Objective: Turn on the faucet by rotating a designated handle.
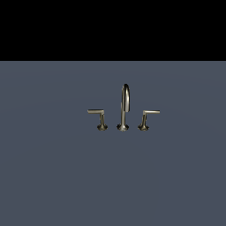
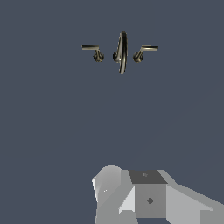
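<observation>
Faucet (image 1: pixel 124 108) stands near the middle of a flat grey surface (image 1: pixel 53 176): arched spout (image 1: pixel 126 103) in the centre, one lever handle on each side. Target handle (image 1: pixel 146 119) is the one on the exterior view's right, its lever jutting right and level. Twin handle (image 1: pixel 99 119) mirrors it on the other side.

Progress: nothing done yet, as far as I can judge. No arm appears in the exterior view and nothing touches the handle. The whole approach, contact and rotation remain.

Views: the exterior view shows the set side-on, with spout height and lever levels clear, but no robot. The wrist view looks down on the set, with faucet (image 2: pixel 121 52) and handle (image 2: pixel 144 51) well apart from the robot body (image 2: pixel 144 197) at the frame's edge. Only grey link geometry shows there; the fingers are not visible, so I cannot tell whether the gripper is spread or pressed together.
</observation>
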Controlling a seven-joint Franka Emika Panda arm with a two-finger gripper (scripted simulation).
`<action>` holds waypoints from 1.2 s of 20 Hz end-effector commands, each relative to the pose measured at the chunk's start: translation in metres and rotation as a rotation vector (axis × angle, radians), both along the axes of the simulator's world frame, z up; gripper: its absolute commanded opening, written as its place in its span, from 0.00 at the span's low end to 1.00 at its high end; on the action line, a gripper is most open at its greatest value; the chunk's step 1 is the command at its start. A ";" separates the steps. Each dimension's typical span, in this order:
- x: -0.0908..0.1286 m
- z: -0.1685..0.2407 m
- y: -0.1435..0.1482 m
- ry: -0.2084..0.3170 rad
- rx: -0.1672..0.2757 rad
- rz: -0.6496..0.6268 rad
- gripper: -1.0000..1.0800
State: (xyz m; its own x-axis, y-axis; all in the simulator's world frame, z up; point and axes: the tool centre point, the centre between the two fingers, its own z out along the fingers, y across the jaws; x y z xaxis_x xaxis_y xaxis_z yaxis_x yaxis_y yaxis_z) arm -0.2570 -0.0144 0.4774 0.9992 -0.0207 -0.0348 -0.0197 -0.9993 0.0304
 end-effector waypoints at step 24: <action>0.035 -0.009 0.008 -0.008 0.018 -0.049 0.00</action>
State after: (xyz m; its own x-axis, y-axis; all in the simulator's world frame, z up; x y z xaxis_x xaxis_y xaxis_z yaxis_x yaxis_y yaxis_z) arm -0.2276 -0.0048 0.4707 0.9984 -0.0482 -0.0282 -0.0478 -0.9988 0.0120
